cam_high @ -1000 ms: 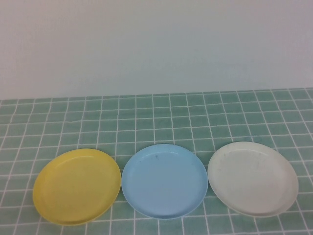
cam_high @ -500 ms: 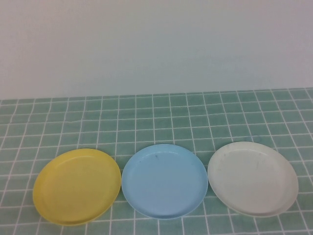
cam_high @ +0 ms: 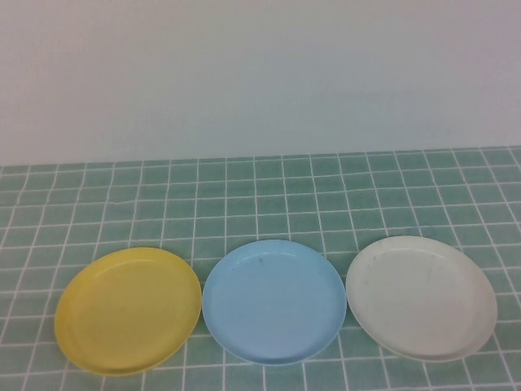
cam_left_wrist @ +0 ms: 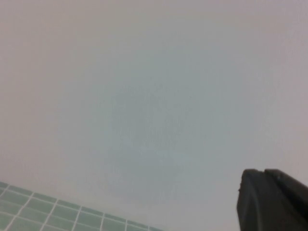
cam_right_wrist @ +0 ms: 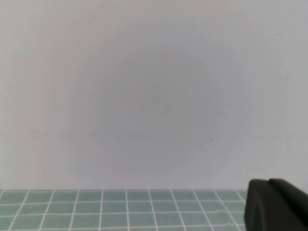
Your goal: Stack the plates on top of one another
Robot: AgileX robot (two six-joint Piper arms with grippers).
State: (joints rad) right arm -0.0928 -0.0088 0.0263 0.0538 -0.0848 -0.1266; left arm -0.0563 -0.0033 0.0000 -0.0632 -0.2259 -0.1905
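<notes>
**Three plates in a row, none stacked**

The work surface is a table (cam_high: 269, 195) covered in small green tiles with white grout lines, a regular grid running from the near edge back to a plain pale wall (cam_high: 260, 73). The wall fills the whole upper part of the high view – flat, unmarked, a soft grey-white.

Three plates lie on the tiles near the front edge, one of each colour, set side by side in a single row. On the robot's left is the yellow plate (cam_high: 128, 310); in the middle the blue plate (cam_high: 274, 300); on the right the white plate (cam_high: 421, 297). All three are round, shallow and alike in size, each with a low raised rim, and each sits flat and right way up. The yellow and blue rims come just beside each other, as do the blue and white rims; whether they touch cannot be told. The white plate shows faint grey scuffs on its inner face, and the blue one has a small dark speck near its far side.

Behind the plates the tiles carry nothing more up to the wall.

Neither arm appears in the high view. The left gripper (cam_left_wrist: 272, 199) shows only as a dark tip in its wrist view, fingers together and holding nothing, facing the wall above a strip of tiles. The right gripper (cam_right_wrist: 276, 204) is likewise closed and empty, pointed at the wall.
</notes>
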